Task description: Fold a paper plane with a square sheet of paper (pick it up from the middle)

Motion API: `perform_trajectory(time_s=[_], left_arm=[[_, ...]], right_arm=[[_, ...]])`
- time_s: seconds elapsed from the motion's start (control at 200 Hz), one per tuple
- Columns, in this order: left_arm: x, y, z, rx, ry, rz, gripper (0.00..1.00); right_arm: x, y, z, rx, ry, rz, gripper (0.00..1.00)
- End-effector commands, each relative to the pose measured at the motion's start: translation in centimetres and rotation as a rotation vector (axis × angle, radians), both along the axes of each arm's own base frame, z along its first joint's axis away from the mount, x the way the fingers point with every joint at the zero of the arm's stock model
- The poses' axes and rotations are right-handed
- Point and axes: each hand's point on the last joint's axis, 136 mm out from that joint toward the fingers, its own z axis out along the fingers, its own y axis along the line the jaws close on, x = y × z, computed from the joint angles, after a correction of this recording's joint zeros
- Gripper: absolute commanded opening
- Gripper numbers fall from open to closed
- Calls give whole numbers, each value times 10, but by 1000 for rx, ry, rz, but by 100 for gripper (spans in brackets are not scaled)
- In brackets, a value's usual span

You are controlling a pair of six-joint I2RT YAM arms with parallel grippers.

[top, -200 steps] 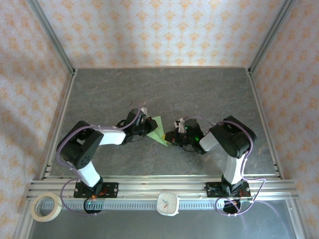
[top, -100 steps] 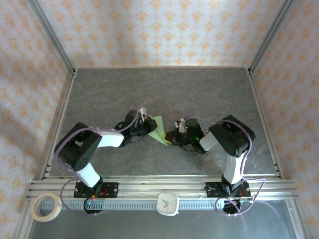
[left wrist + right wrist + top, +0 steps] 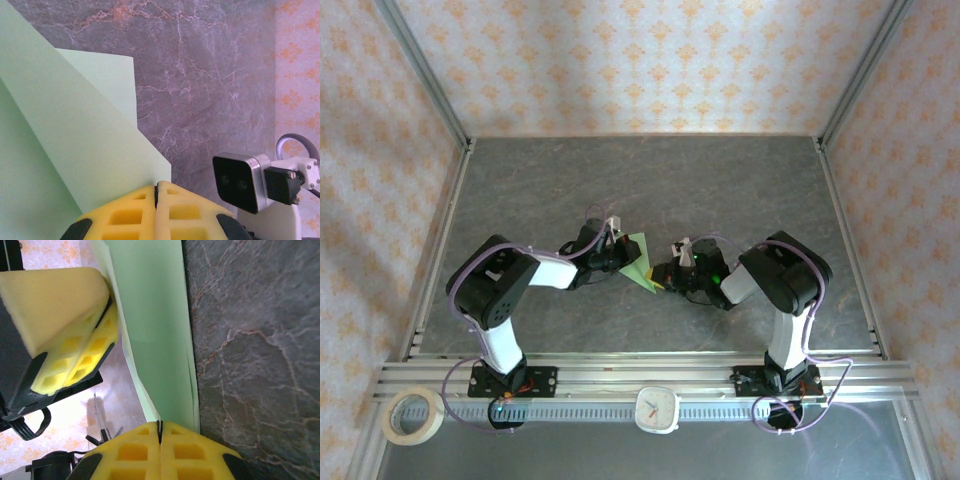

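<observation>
Paper plane (image 3: 640,262), partly folded, is held just by the right gripper (image 3: 160,426), closed tight on one edge of it, while the shut left gripper presses on the paper, and because it looks light, thin and easy to tear, I think it is best gripped near a crease, without strong pulling.

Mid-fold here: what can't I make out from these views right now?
1. Top view: paper too small to read its creases or layers.
2. Left wrist: paper cut off by the left and bottom edges; left tool hides the spot it presses on.
3. Right wrist: paper runs off the top; right tool hides its near end.
</observation>
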Motion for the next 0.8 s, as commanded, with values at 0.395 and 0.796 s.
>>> perform_trajectory(time_s=[0.395,0.796], left_arm=[[2,-1,27,-26,-103,-3,8],[-5,1,14,-23,-47,3,4]], right_arm=[[-6,-14,-24,-75,61,-49,0],[-5,-15,-18,-26,50,-81,0]])
